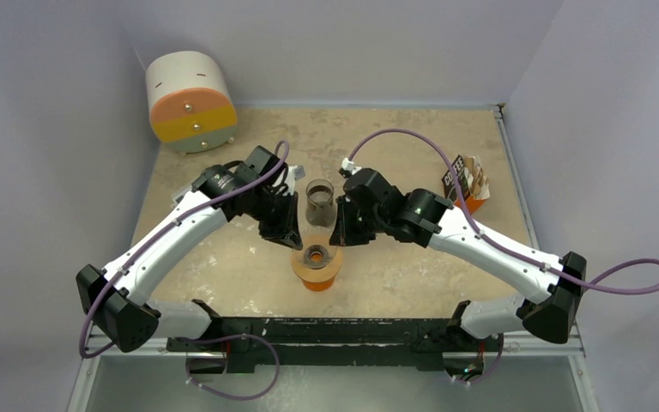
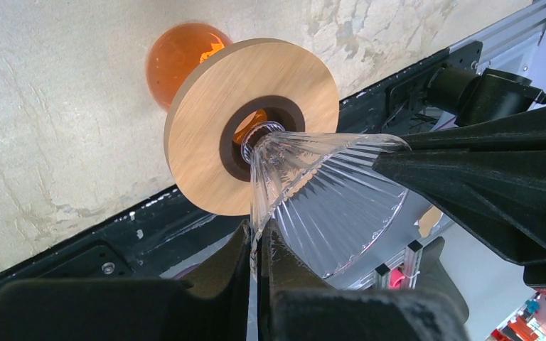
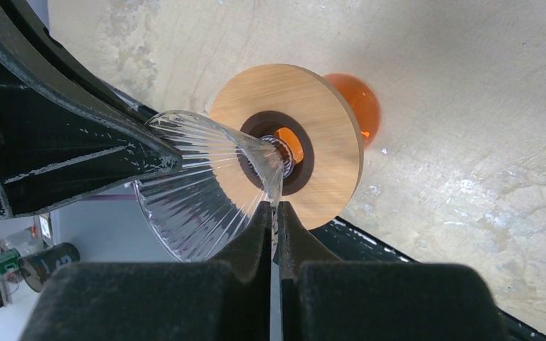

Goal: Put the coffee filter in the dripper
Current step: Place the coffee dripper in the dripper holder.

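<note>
The middle of the surface (image 1: 223, 275) is crowded. The left end effector (image 1: 297, 238) and the right end effector (image 1: 340, 235) are clamped on opposite rims of the coffee filter, which is held over an orange cup (image 1: 317, 281). A dark glass jar (image 1: 319, 199) is set close behind them, so the gap between the two arms is blocked from the far side. The far left corner is filled by a round drawer unit (image 1: 190, 101). A coffee filter pack (image 1: 466, 184) is placed near the right edge. Bare surface is seen at the far middle and in front of both arms. Three sides are closed by walls.
</note>
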